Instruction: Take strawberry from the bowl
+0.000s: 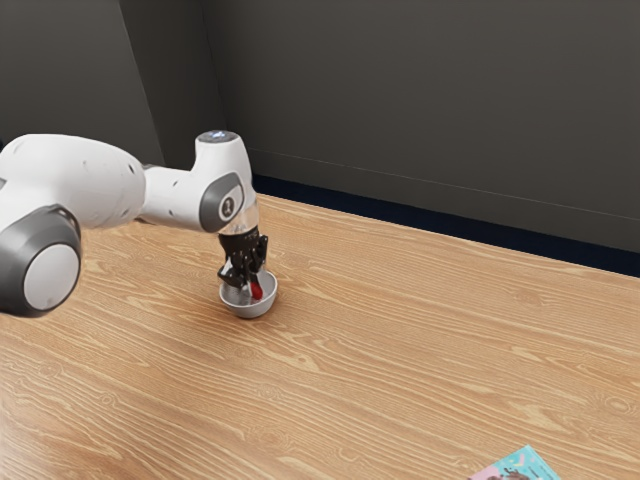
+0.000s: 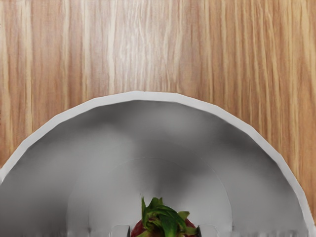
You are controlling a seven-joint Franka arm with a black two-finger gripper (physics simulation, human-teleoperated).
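Pointing down — the hand [image 1: 252, 287] reaches into the bowl [image 1: 250, 310].

Bright tabletop [image 1: 400, 350], dim wall [image 1: 420, 100], soft glare

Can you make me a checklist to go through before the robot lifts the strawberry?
1. Bowl upright on the table: ok.
2. Gripper has a finger against each side of the strawberry: ok.
3. Grip tight enough not to slip: cannot tell.
4. Strawberry out of the bowl: not ok, it's inside the rim.
5. Strawberry lifted off the bowl's bottom: cannot tell.
6. Colorful flat thing away from the bowl: ok.
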